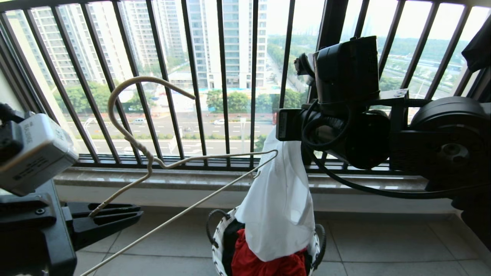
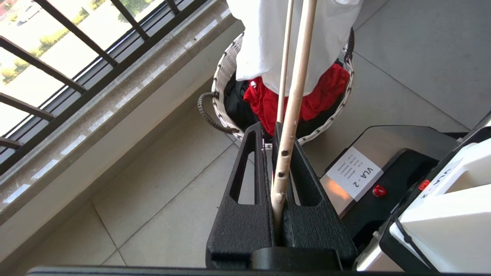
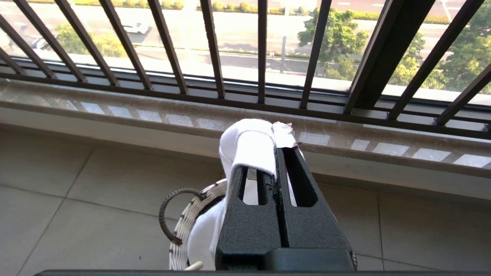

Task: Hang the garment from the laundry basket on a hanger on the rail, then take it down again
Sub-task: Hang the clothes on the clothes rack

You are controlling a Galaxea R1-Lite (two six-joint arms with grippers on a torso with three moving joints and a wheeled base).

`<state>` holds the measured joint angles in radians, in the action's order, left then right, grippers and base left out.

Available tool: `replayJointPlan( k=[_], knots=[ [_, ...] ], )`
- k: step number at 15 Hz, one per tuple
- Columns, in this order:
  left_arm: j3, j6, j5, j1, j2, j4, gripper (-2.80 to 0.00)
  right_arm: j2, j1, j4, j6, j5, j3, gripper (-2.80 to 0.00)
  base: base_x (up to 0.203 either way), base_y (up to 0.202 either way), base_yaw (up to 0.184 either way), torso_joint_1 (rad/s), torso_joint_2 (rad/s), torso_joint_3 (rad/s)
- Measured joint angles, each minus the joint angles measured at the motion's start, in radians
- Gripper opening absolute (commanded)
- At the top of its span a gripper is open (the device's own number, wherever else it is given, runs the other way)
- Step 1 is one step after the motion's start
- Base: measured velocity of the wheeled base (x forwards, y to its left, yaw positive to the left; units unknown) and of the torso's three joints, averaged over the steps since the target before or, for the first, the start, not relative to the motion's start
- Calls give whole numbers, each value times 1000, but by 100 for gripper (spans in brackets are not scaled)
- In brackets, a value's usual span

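Hiding basket (image 1: pixel 218 237) contents: hanging garment (image 1: pixel 278 207)

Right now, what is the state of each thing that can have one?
Left tool: shut on the hanger's arm.
Right tool: shut on the garment.
Hanger: off the rail, tilted, its far tip at the garment.
Garment: lifted, hanging over the laundry basket.
Laundry basket: upright on the floor, red and dark clothes inside.
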<state>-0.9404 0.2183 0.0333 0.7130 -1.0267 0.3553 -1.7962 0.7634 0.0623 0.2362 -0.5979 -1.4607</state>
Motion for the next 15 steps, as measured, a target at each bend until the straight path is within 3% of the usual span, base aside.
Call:
replayJointPlan(
  k=[8, 12, 15],
  knots=[
    [-2, -19, -2, 0, -32, -10, -280, -3, 3, 3, 51, 3, -18, -280, 0, 0, 0, 0, 0, 0],
    [25, -63, 1, 0, -58, -169, -280, -21, 5, 2, 122, 7, -59, -280, 0, 0, 0, 0, 0, 0],
    [33, -67, 37, 0, -81, -196, -280, -36, 5, 1, 163, 7, -87, -280, 0, 0, 0, 0, 0, 0]
  ],
)
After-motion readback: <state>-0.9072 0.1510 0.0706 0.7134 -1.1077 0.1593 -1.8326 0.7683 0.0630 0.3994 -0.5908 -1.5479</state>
